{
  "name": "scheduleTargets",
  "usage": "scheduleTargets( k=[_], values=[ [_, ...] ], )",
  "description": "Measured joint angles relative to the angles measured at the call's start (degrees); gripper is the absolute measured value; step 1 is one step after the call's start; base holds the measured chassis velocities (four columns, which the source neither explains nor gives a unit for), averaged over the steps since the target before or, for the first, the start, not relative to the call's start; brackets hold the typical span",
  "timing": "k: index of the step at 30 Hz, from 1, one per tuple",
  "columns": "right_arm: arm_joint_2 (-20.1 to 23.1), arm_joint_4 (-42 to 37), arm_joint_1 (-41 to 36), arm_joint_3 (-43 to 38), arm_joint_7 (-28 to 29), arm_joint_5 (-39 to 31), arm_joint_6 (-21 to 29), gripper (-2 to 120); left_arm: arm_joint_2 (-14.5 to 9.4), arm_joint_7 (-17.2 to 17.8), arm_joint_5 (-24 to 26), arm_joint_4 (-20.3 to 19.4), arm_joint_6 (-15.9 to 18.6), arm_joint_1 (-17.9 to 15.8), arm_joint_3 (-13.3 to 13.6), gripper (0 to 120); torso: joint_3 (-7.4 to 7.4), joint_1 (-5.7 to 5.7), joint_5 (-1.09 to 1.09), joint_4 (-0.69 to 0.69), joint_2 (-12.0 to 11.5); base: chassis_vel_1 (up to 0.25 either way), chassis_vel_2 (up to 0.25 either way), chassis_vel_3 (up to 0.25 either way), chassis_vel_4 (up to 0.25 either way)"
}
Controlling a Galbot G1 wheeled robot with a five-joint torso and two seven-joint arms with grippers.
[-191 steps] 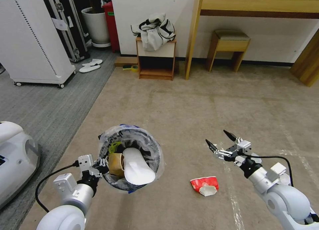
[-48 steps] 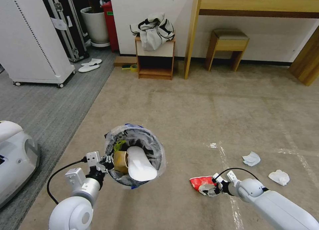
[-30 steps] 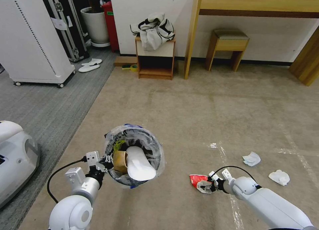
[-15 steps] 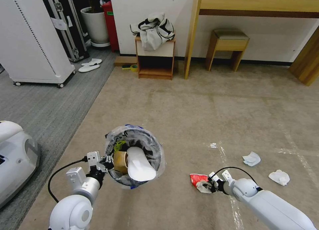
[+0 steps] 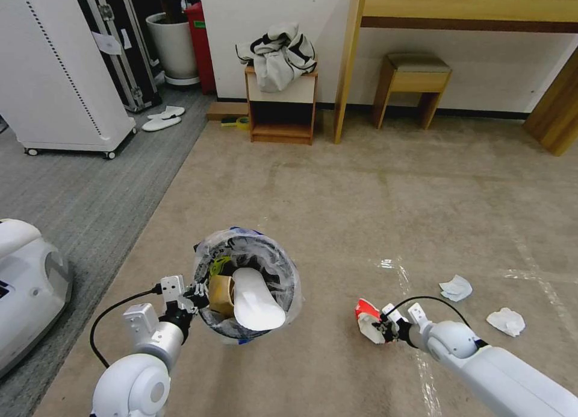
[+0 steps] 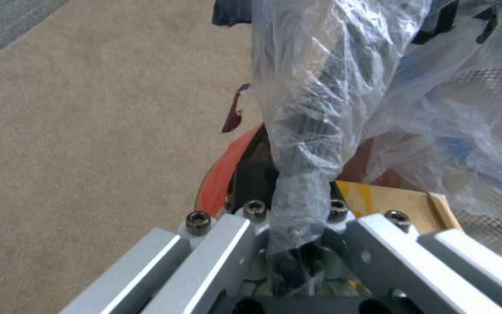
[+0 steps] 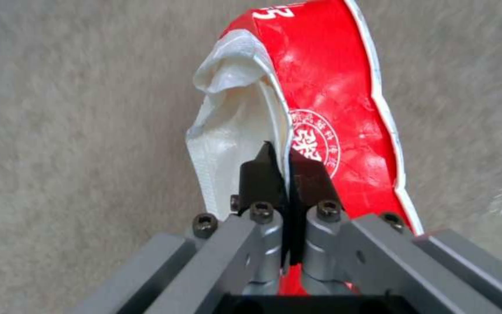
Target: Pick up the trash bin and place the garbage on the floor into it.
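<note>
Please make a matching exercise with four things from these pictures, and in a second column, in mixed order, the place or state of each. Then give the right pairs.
1. red-and-white wrapper
2. trash bin
3. white insole
4. crumpled tissues

A. lying on the carpet
B. inside the bin
C. pinched by the right gripper
D. held at its rim by the left gripper

Pairs: 1-C, 2-D, 3-B, 4-A

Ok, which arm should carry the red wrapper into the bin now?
The right. The right gripper is already shut on the red-and-white wrapper, while the left gripper is pinching the trash bin by its rim.
</note>
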State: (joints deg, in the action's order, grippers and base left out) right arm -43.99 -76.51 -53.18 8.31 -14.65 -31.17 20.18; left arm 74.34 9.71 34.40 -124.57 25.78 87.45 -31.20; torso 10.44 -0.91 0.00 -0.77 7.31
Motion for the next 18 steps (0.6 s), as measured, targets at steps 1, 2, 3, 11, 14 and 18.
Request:
scheduleTargets(
  k=[1, 2, 3, 11, 14, 18],
  values=[
    [0.66, -1.2, -0.41, -0.65, 0.27, -0.34, 0.21, 0, -0.16, 0.0, 0.0, -0.13, 0.02, 0.12, 0.1, 1, 0.0, 0.0, 0.01, 0.0, 0.0, 0.0, 0.0, 0.0, 0.0],
    [1.46, -2.59, -0.99, -1.58, 0.57, -0.7, 0.37, 0, -0.41, 0.01, 0.0, -0.27, 0.07, 0.23, 0.23, 1, 0.0, 0.0, 0.0, 0.0, 0.0, 0.0, 0.0, 0.0, 0.0],
    [1.46, -2.59, -0.99, -1.58, 0.57, -0.7, 0.37, 0, -0.41, 0.01, 0.0, -0.27, 0.07, 0.23, 0.23, 1, 0.0, 0.0, 0.0, 0.0, 0.0, 0.0, 0.0, 0.0, 0.0],
    [7.78, -14.92, -8.68, -13.76, 1.16, -2.24, 0.9, 0, -2.21, 0.52, 1.42, -1.79, 0.84, 0.45, 1.05, 1, 0.0, 0.0, 0.0, 0.0, 0.0, 0.0, 0.0, 0.0, 0.0],
    [9.31, -18.88, -11.33, -17.77, 1.16, -3.12, 0.79, 0, -2.54, 0.56, 1.92, -1.88, 0.98, 0.48, 1.33, 1, 0.0, 0.0, 0.01, -0.01, 0.0, 0.0, 0.0, 0.0, 0.0],
    [12.42, -26.5, -16.08, -25.59, 1.12, -5.4, 0.58, 0, -2.68, 0.66, 3.46, -2.05, 1.26, 0.49, 2.18, 1, 0.0, 0.0, 0.0, 0.0, 0.0, 0.0, 0.0, 0.0, 0.0]
  ],
)
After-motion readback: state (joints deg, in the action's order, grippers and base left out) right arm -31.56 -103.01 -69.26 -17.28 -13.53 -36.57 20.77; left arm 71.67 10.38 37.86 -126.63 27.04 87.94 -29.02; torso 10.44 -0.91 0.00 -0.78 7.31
